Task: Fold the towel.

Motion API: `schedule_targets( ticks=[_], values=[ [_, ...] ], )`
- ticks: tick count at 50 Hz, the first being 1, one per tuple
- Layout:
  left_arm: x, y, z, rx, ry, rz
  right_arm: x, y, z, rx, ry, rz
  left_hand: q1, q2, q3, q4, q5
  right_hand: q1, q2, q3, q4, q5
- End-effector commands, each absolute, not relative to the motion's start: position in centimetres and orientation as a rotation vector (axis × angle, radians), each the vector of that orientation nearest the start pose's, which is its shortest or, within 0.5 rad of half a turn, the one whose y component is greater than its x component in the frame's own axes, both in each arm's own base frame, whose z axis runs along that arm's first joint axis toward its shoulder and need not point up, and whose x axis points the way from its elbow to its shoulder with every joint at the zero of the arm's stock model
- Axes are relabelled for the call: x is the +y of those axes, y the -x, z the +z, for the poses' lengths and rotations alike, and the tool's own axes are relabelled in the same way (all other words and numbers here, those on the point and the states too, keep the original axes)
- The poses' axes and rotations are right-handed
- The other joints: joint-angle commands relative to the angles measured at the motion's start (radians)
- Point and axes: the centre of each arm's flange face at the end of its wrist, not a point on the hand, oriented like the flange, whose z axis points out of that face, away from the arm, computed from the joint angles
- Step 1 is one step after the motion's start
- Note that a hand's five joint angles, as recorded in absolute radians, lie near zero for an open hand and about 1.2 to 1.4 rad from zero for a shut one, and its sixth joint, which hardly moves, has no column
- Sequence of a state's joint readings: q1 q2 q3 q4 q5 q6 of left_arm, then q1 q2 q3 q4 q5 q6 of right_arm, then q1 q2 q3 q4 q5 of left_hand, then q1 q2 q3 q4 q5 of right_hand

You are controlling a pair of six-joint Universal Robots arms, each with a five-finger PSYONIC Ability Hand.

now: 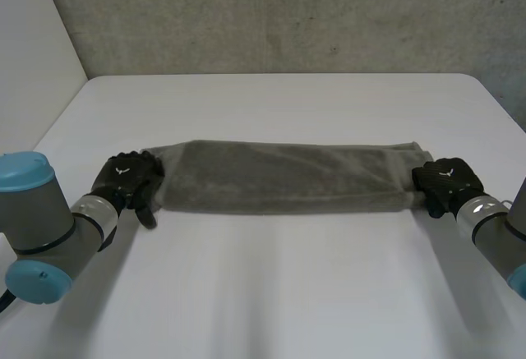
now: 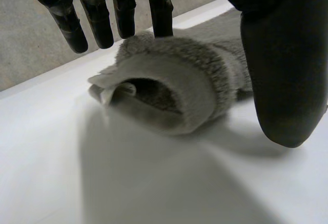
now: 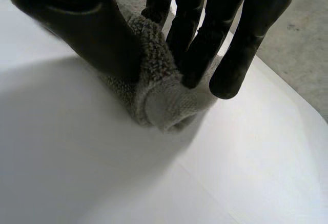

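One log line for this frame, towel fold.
towel: long folded strip on white table | left hand: open at one end | right hand: pinching other end

Seemingly just one grey fluffy cloth towel (image 1: 283, 178) in a long band, one white rectangular table (image 1: 279, 293), two black robot hands, left hand (image 1: 127, 180), right hand (image 1: 444, 182).

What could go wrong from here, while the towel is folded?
The left hand has straight fingers over one end of the towel, not closed on it; if both hands lift now, that end may stay behind. The right hand pinches the other end close to its tip, so it may slip out.
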State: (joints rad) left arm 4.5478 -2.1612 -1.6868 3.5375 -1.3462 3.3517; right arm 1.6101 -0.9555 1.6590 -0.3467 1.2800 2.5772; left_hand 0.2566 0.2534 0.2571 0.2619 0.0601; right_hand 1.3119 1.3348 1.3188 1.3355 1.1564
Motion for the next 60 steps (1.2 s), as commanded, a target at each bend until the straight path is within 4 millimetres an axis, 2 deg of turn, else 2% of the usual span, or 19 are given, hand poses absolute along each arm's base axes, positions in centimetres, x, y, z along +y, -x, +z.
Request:
schedule_targets(
  ticks=[1, 7, 20, 27, 32, 39, 41, 42, 44, 48, 52, 60],
  values=[
    [-32.9, 20.8, 11.0, 2.55, -0.707, -1.962, -36.5, -14.9, 10.8, 2.461, 0.982, -1.907, -0.046, -0.043, -0.047, -0.051, -0.024, 0.084, 0.061, 0.077, 0.061, 0.065],
    [-32.8, 20.8, 11.1, 2.547, -0.706, -1.966, -37.1, -13.6, 10.9, 2.486, 0.948, -1.92, -0.046, -0.043, -0.047, -0.051, -0.024, 0.084, 0.061, 0.077, 0.061, 0.065],
    [-32.1, 20.9, 10.9, 2.57, -0.713, -1.951, -36.4, -14.0, 11.2, 2.487, 0.956, -1.902, -0.049, -0.046, -0.049, -0.054, -0.027, 0.084, 0.061, 0.077, 0.061, 0.065],
    [-29.3, 23.2, 12.2, 2.593, -0.818, -1.996, -36.4, -14.0, 11.3, 2.487, 0.954, -1.904, -0.046, -0.043, -0.047, -0.051, -0.024, 0.084, 0.061, 0.077, 0.061, 0.065],
    [-28.2, 23.9, 13.0, 2.597, -0.831, -2.036, -36.4, -13.9, 11.4, 2.486, 0.953, -1.911, -0.026, -0.022, -0.026, -0.031, -0.004, 0.084, 0.061, 0.077, 0.061, 0.065],
    [-28.4, 24.2, 12.8, 2.609, -0.815, -2.046, -36.4, -14.0, 11.5, 2.481, 0.953, -1.912, 0.089, 0.092, 0.089, 0.084, 0.111, 0.084, 0.061, 0.077, 0.061, 0.065],
    [-28.9, 24.3, 12.4, 2.597, -0.813, -2.054, -36.4, -14.0, 11.5, 2.481, 0.955, -1.913, 0.255, 0.259, 0.255, 0.25, 0.277, 0.084, 0.061, 0.077, 0.061, 0.065],
    [-28.9, 24.3, 12.4, 2.597, -0.813, -2.054, -36.3, -14.0, 11.4, 2.484, 0.955, -1.908, 0.256, 0.26, 0.256, 0.251, 0.278, 0.084, 0.061, 0.077, 0.061, 0.065],
    [-29.5, 24.4, 12.1, 2.558, -0.808, -2.098, -36.3, -14.0, 11.4, 2.484, 0.955, -1.908, 0.443, 0.447, 0.443, 0.438, 0.465, 0.084, 0.061, 0.077, 0.061, 0.065],
    [-30.1, 24.4, 12.0, 2.503, -0.784, -2.153, -36.3, -14.0, 11.4, 2.484, 0.953, -1.908, 0.579, 0.582, 0.578, 0.574, 0.601, 0.084, 0.061, 0.077, 0.061, 0.065],
    [-30.9, 24.2, 11.8, 2.454, -0.738, -2.186, -36.4, -14.0, 11.4, 2.482, 0.953, -1.91, 0.585, 0.588, 0.585, 0.58, 0.607, 0.084, 0.061, 0.077, 0.061, 0.065],
    [-31.0, 24.3, 11.0, 2.464, -0.742, -2.166, -36.4, -13.9, 11.5, 2.483, 0.949, -1.912, 0.576, 0.58, 0.576, 0.571, 0.598, 0.084, 0.061, 0.077, 0.061, 0.065]
  ],
)
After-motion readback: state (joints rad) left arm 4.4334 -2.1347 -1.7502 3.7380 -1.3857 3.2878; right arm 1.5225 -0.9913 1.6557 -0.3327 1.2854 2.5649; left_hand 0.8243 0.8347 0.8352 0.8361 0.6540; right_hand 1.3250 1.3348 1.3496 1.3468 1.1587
